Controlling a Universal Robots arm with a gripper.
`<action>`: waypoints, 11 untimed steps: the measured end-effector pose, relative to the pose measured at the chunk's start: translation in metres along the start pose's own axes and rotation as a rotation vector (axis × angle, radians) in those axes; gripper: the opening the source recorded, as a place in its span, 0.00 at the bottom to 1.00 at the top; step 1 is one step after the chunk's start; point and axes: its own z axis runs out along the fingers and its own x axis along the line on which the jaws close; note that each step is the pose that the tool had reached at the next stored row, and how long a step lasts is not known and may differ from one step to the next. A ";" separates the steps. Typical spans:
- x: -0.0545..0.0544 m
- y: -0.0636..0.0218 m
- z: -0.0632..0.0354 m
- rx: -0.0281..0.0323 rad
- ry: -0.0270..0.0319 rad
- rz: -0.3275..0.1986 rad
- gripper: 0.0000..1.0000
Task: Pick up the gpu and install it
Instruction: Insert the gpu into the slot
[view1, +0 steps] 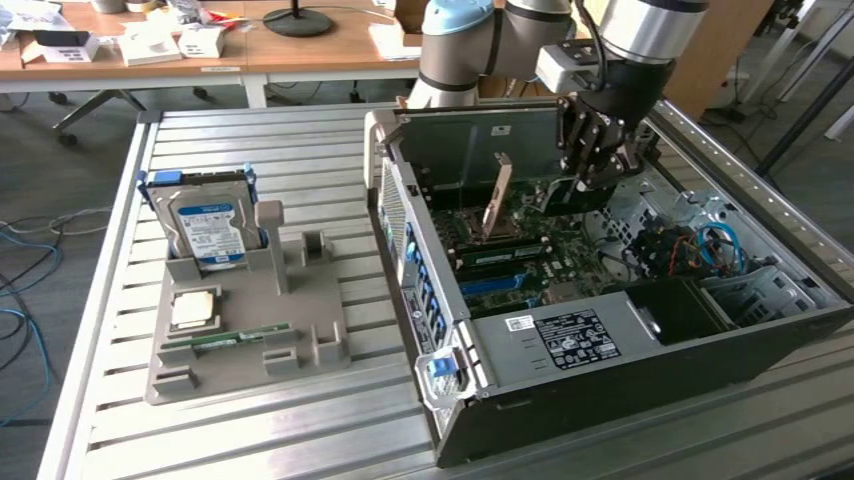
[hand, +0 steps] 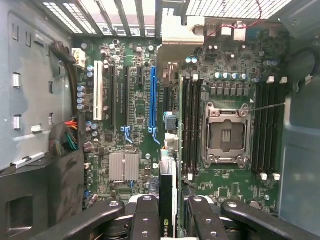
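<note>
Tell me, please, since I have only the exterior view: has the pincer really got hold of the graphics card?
Observer: Yes. The wrist view shows the graphics card edge-on, clamped in the pincer.
Operator: Thank you. Is the card already in a slot on the board?
Observer: No. The long blue slot is bare, and the card's edge runs beside it, not in it.
</note>
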 end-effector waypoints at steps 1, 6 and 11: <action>0.000 0.0001 0.0017 0.0000 -0.0001 0.000 0.27; 0.000 0.0003 0.0083 0.0000 -0.0001 0.000 0.27; 0.000 0.0007 0.0142 0.0000 0.0000 0.000 0.27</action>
